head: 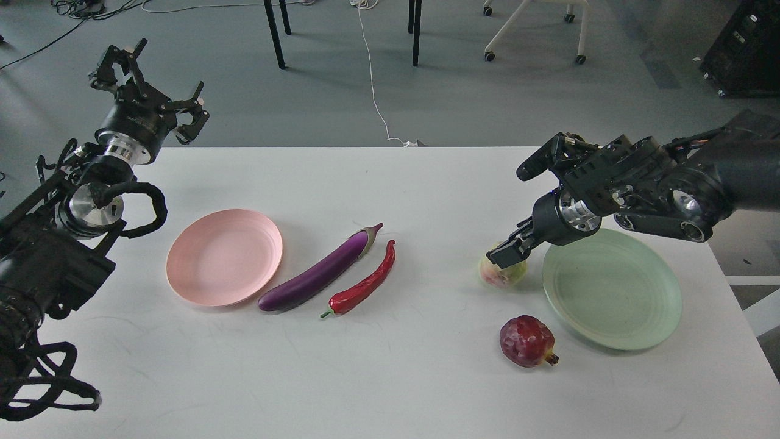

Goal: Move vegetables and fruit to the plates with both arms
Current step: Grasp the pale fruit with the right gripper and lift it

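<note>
One white surface point(390, 378), filling most of the head view; beyond its far edge a grey floor point(341, 97) with dark table legs point(275, 33), a white cable point(373, 79) and a wheeled chair base point(536, 30). Left pincer point(152, 79) raised off the far left corner, fingers spread wide apart, holding nothing, well apart from every fruit and vegetable. Right pincer point(506, 253) lowered onto the top of the yellow-green fruit point(501, 272), fingertips touching or just over it; cannot tell whether clamped or apart. Pale green plate point(612, 289) on the right, bare, just beside that fruit. Pale pink plate point(224, 257) on the left, bare as well. Purple eggplant point(320, 272) lying diagonally, blunt end touching the pink plate's rim. Red chili pepper point(365, 283) just beside the eggplant, roughly parallel. Dark red pomegranate point(527, 341) on the surface near the green plate's near-left rim, crown pointing right.
</note>
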